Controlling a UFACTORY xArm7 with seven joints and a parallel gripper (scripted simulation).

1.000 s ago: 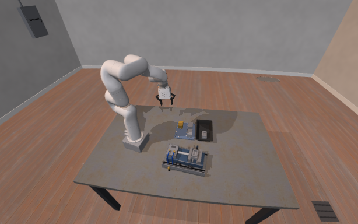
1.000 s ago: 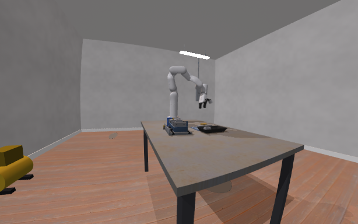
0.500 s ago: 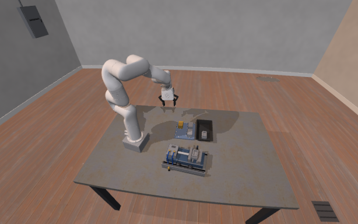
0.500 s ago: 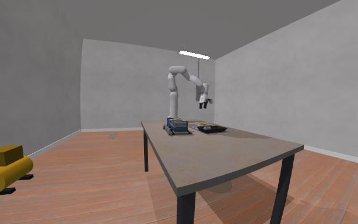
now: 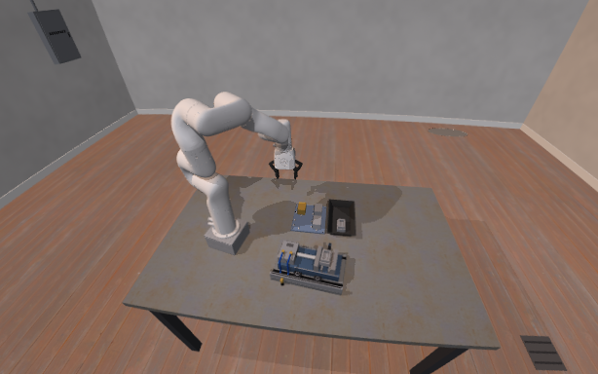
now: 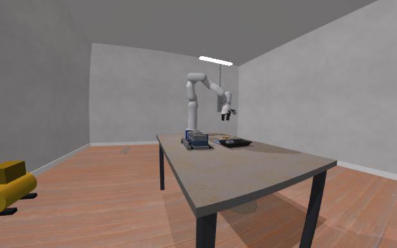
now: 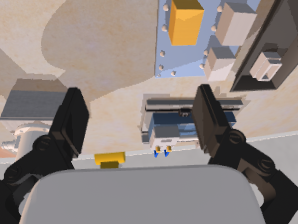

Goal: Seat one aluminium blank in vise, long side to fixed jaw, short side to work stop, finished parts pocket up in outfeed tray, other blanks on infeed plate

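Top view: gripper (image 5: pixel 284 173) high above table (image 5: pixel 405 292) far edge, fingers spread wide, nothing held. Infeed plate (image 5: pixel 298 225) carries brass blank (image 5: pixel 302 207) and two grey aluminium blanks (image 5: pixel 317 215). Outfeed tray (image 5: pixel 354 216) holds one finished part (image 5: pixel 341 225); pocket orientation too small to confirm. Vise (image 5: pixel 308 265) shows a grey piece (image 5: pixel 325 258) on its top; blank or finished part, cannot tell. Judged status: early; blank not seated against fixed jaw and work stop.

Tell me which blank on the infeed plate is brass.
The yellow-orange blank at the plate's corner nearest the arm's side; the two others are pale grey aluminium.
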